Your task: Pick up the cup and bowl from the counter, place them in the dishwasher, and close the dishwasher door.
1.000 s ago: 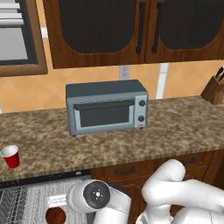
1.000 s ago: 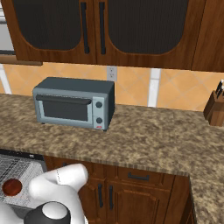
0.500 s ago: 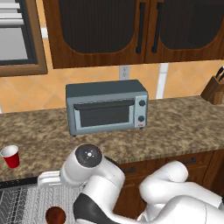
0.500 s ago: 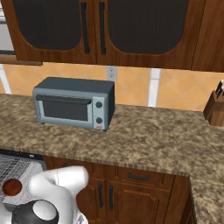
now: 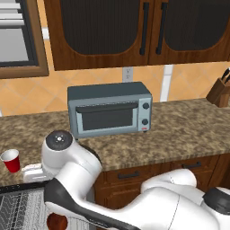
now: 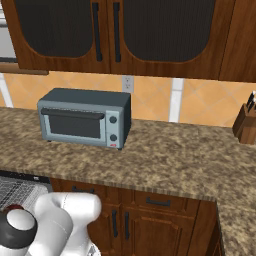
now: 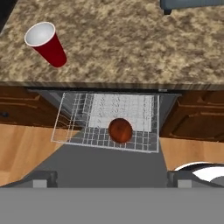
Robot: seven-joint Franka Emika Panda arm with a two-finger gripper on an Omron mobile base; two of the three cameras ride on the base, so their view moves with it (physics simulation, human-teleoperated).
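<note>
The red cup (image 7: pixel 46 43) stands upright on the granite counter (image 7: pixel 131 48), up and left of my gripper (image 7: pixel 112 180); it also shows at the counter's left end (image 5: pixel 11 160). The reddish-brown bowl (image 7: pixel 120 130) lies in the dishwasher's white wire rack (image 7: pixel 78 127), which is pulled out over the lowered dark dishwasher door (image 7: pixel 87 164). My gripper hovers above the rack and door, open, with nothing between its fingertips (image 7: pixel 41 179). Part of the bowl (image 5: pixel 56 221) peeks out beside my arm.
A grey-blue toaster oven (image 5: pixel 110 112) sits at the back of the counter, to the right of the cup. A knife block (image 5: pixel 220 90) stands at the far right. Brown cabinet drawers (image 7: pixel 197 118) flank the dishwasher opening, and dark upper cabinets (image 6: pixel 125 35) hang above.
My arm has risen: its dark-capped joint climbed from beside the rack to counter height in the left base view. The gripper stays open. The cup and bowl have not moved.
</note>
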